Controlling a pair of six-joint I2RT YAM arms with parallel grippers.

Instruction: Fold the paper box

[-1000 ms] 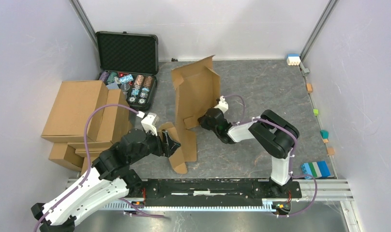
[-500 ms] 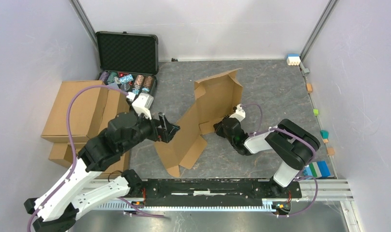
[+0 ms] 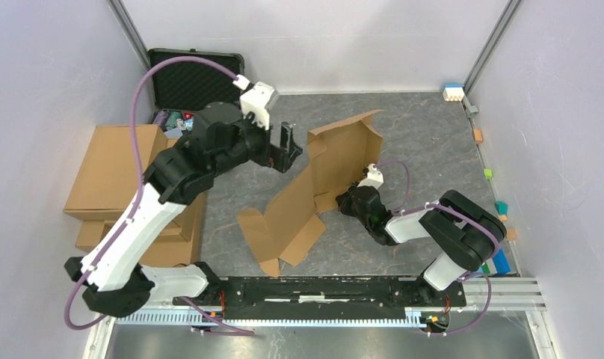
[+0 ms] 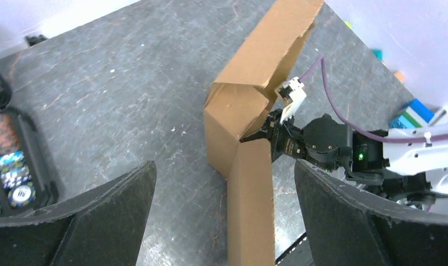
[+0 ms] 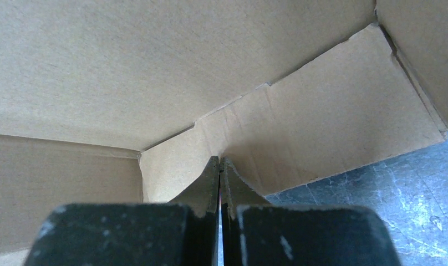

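R claw [image 3: 346, 199] is pinching the box [image 3: 342, 149] at its low flap, w/ L claw [image 3: 289, 153] hanging wide open just left, apart.

The paper box [image 3: 344, 149] is matt brown corrugated cardboard. The table [image 3: 426, 134] is smooth, mottled grey; fingers [image 4: 111, 221] of the left gripper [image 4: 223, 166], grainy matt black.

Soft, even light from above casts only faint shadows beside the cardboard [image 3: 291, 209], the top view sharp, the dark fingers [image 4: 108, 219] nearest each wrist camera slightly blurred.
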